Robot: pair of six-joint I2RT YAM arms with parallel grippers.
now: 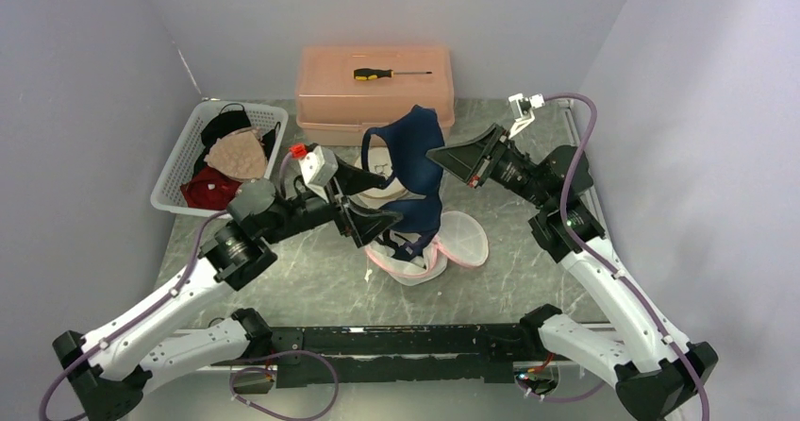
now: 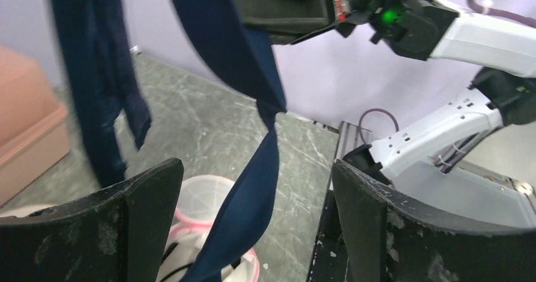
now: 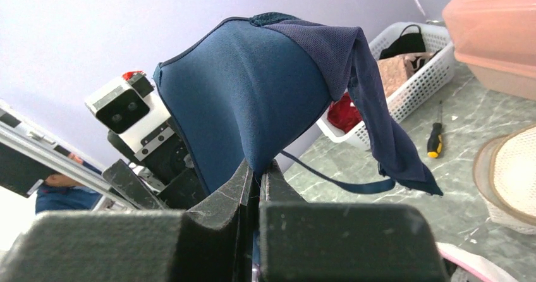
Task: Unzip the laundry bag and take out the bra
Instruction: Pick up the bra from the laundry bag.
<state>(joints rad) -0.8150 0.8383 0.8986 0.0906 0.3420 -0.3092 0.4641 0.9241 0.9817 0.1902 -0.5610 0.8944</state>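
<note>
Bra (image 1: 415, 147) pinched in closed right gripper (image 1: 438, 158), strap hanging into laundry bag (image 1: 464, 242); left gripper (image 1: 382, 201) wide open. Lift higher until strap clears bag.

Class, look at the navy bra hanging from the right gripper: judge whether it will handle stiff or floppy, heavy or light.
Likely floppy in part: the navy bra hangs from the right gripper with straps dangling limp. The cup probably keeps some shape; it stands domed above the pinch. It seems light, since one edge pinch carries it.
</note>
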